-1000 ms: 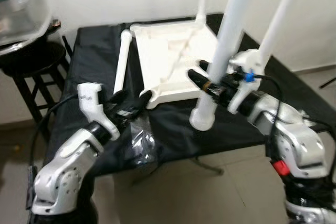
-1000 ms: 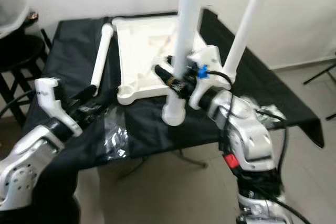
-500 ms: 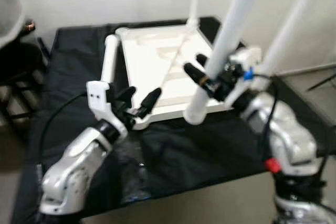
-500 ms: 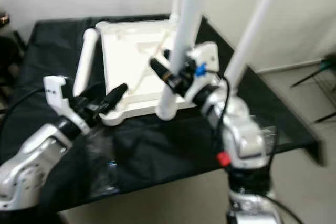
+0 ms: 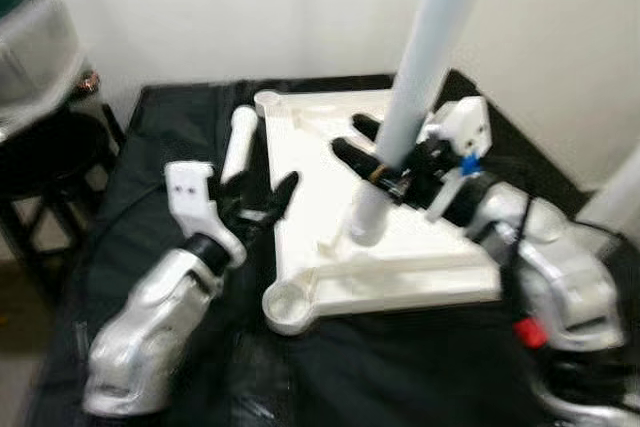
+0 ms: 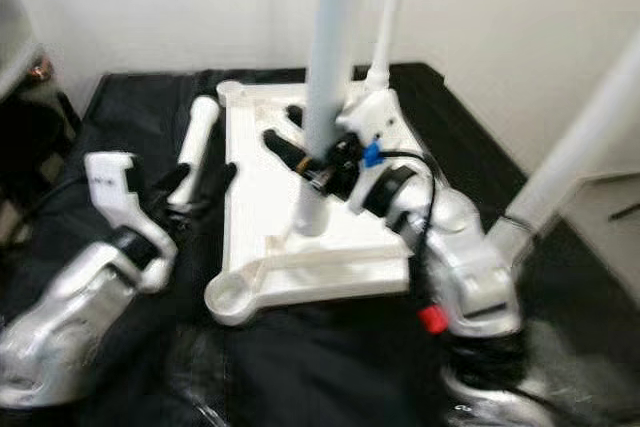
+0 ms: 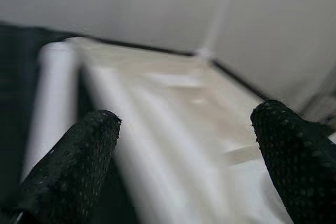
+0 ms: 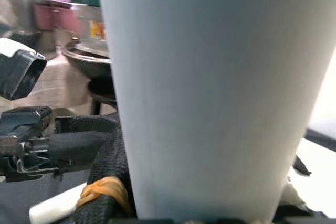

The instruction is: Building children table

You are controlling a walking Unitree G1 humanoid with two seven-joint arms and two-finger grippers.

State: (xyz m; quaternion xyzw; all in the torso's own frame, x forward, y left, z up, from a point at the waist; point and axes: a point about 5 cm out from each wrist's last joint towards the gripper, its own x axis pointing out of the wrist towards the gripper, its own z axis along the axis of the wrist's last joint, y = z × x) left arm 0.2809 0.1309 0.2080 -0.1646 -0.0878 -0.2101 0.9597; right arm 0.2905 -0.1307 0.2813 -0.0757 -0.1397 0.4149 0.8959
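**Q:** Fitting which part is shown, and where is it held?

**A:** A white table leg [image 5: 415, 67] is held nearly upright by the right gripper [image 5: 368, 152], whose two black fingers are pinched around the tube. Its lower end is hung just over the middle of the upturned white tabletop [image 5: 420, 257], which is laid on a black cloth [image 5: 170, 127]. A fitted leg [image 6: 388, 7] is seen standing at the tabletop's far corner.

**Q:** How is the left gripper placed?

**A:** The left gripper [image 5: 262, 199] is held just beside the tabletop's left edge, its fingers [image 7: 73, 156] spread wide and nothing gripped. A spare leg [image 5: 238, 142] is laid on the cloth alongside that same edge.

**Q:** Which step is judged to be in hand?

**A:** Leg seating is judged under way. The open round socket [image 5: 285, 302] at the tabletop's near corner is left unfilled, so the leg's foot would next need to be carried there, aligned vertically and pressed down, with the tabletop steadied.
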